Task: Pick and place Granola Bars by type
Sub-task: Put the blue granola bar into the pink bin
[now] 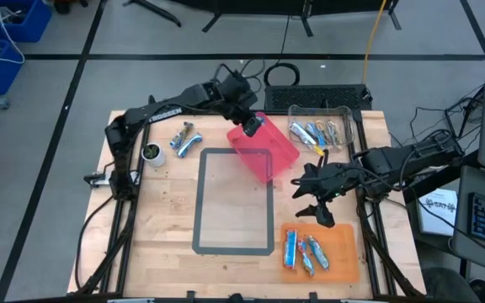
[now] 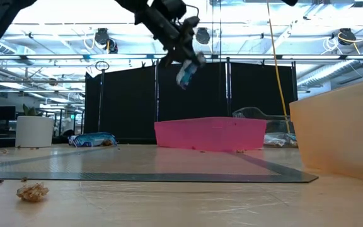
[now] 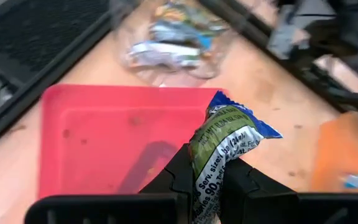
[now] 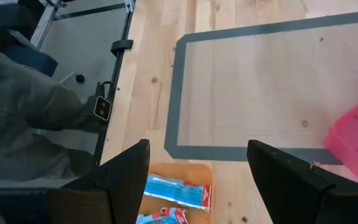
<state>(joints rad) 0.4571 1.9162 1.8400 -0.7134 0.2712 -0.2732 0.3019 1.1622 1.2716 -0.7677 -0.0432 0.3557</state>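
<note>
Looking down, high view: left gripper (image 1: 253,124) sat upper centre of the frame, above the pink tray (image 1: 269,151), clamped on a granola bar (image 1: 250,126).
High view, other bars: two lay loose on the bench (image 1: 167,227) at upper left (image 1: 184,140), near a white cup (image 1: 151,153); several filled the clear bin (image 1: 318,131) at upper right; three lay in the orange tray (image 1: 335,249) at lower right.
High view, right arm: right gripper (image 1: 308,200) hung right of centre, fingers apart, holding nothing.
Low view: held bar (image 2: 186,74) hung at top centre, above the pink tray (image 2: 210,133).
Left wrist view: fingers (image 3: 173,177) pinched a green, white and blue wrapper (image 3: 224,151) over the pink tray (image 3: 98,137).
Right wrist view: spread fingers (image 4: 120,177) framed blue bars (image 4: 178,190) in the orange tray (image 4: 199,168) at bottom centre.
</note>
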